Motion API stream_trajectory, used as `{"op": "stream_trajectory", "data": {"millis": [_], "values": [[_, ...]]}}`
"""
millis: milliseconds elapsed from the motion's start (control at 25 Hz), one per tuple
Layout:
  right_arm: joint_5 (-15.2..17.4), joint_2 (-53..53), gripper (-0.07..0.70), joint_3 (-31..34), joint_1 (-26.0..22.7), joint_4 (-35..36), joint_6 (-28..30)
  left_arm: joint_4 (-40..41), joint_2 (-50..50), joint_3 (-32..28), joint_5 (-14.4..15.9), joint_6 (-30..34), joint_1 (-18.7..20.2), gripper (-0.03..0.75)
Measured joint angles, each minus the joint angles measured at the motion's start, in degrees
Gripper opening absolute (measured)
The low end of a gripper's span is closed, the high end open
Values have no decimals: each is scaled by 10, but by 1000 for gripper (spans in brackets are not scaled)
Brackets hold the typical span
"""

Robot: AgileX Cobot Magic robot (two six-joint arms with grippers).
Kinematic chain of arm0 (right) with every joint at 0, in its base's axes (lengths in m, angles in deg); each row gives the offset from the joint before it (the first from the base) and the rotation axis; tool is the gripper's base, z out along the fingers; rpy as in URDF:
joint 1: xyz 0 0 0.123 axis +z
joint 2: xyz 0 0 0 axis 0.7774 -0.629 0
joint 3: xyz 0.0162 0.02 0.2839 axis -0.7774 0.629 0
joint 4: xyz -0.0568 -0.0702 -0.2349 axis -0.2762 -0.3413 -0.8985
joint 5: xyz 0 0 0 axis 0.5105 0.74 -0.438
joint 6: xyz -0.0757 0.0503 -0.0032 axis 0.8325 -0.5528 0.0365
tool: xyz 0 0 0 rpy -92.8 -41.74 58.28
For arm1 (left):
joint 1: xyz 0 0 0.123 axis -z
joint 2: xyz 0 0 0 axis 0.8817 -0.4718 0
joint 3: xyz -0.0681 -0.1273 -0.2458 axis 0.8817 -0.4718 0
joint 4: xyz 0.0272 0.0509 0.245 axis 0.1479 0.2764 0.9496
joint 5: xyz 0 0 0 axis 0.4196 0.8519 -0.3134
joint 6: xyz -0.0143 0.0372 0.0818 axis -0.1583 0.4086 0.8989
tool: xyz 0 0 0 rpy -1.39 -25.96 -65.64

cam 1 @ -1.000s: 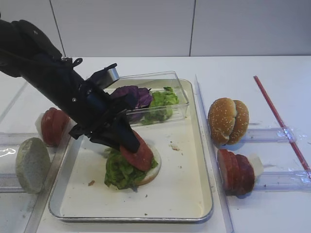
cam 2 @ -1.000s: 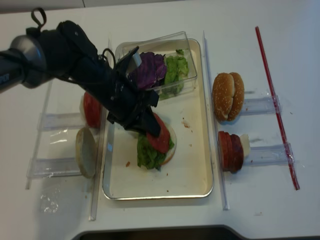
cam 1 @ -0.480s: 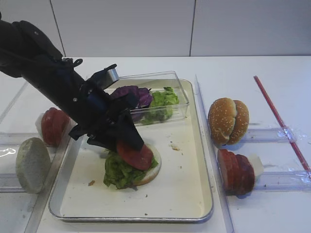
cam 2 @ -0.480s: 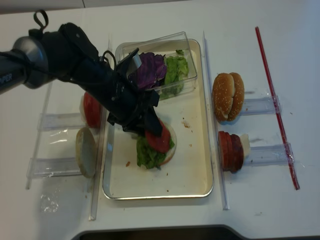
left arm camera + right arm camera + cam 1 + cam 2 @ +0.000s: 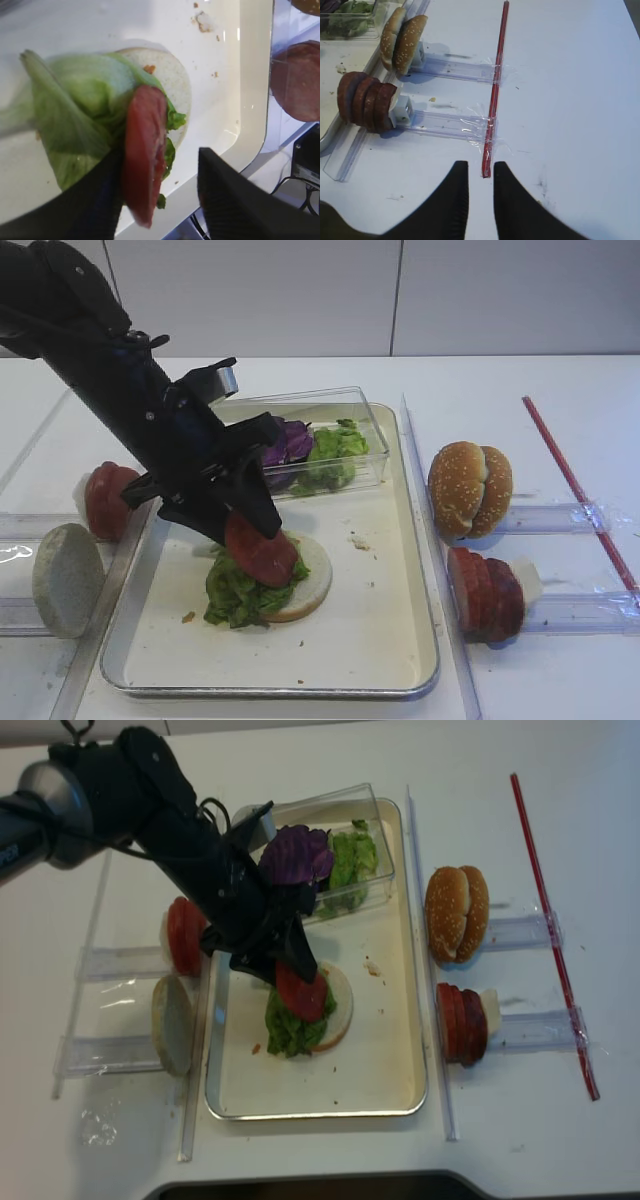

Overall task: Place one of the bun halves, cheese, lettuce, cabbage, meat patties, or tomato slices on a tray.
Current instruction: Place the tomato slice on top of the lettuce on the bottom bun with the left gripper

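A bright-red tomato slice (image 5: 262,550) (image 5: 145,150) (image 5: 301,992) stands tilted on the lettuce (image 5: 232,592) (image 5: 75,110) that covers a pale bun half (image 5: 312,575) (image 5: 172,75) on the cream tray (image 5: 380,640) (image 5: 380,1070). My left gripper (image 5: 162,155) (image 5: 250,525) hangs just over this stack, open. The slice leans on one finger and a clear gap separates it from the other. My right gripper (image 5: 481,167) hovers over bare table, partly open, with nothing between its fingers.
A clear box (image 5: 350,405) at the tray's far end holds purple cabbage (image 5: 290,440) and more lettuce. Right racks carry sesame buns (image 5: 470,490) and dark red-brown slices (image 5: 485,592). On the left stand tomato slices (image 5: 108,500) and a pale bun half (image 5: 65,580). A red stick (image 5: 580,490) lies far right.
The left jaws have opened off the tomato slice, which has dropped lower and leftward onto the lettuce. The left arm has stayed at about the same height. The right gripper is unmoved.
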Motion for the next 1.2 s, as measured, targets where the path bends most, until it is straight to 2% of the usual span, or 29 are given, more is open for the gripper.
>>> {"op": "stream_trajectory", "data": {"millis": [240, 440, 680, 840, 1200], "values": [[0, 0, 159, 0, 0, 0, 0, 1, 0, 3, 5, -8, 27, 323], [0, 0, 159, 0, 0, 0, 0, 3, 0, 3, -4, -16, 38, 323], [0, 0, 159, 0, 0, 0, 0, 73, 0, 3, 1, -69, 38, 323], [0, 0, 159, 0, 0, 0, 0, 89, 0, 9, 8, -84, 38, 323], [0, 0, 159, 0, 0, 0, 0, 164, 0, 54, 11, -145, 43, 323]]}}
